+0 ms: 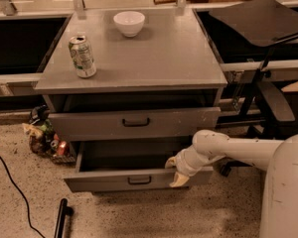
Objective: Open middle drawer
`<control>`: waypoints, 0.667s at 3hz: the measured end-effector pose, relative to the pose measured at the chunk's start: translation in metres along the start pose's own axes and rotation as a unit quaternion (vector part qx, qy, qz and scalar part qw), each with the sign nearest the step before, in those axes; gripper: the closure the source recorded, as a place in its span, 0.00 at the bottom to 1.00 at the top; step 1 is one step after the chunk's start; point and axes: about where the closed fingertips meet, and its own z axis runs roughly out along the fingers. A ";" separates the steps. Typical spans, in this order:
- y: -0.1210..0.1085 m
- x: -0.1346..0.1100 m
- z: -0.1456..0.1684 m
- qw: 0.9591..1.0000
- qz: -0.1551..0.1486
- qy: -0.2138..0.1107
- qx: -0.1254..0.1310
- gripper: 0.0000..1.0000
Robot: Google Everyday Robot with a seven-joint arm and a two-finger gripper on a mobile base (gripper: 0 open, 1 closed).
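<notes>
Wide shallow grey middle drawer (99,182) stands pulled out below scuffed upper drawer front (89,125). Cream-tipped gripper (175,171) sits at its front's right top edge, away from small black bar handle (139,180). Letting go of rim. Clamped or loose: loose.

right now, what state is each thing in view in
middle drawer: pulled out, open
upper drawer: slightly out, dark gap above
tool: at the middle drawer's right front edge
can: upright on the cabinet top
bowl: upright on the cabinet top
</notes>
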 end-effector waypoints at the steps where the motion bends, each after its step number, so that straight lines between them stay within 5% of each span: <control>1: 0.023 -0.005 0.001 1.000 0.008 0.012 -0.026 0.00; 2: 0.046 -0.007 0.002 0.998 0.022 0.010 -0.059 0.00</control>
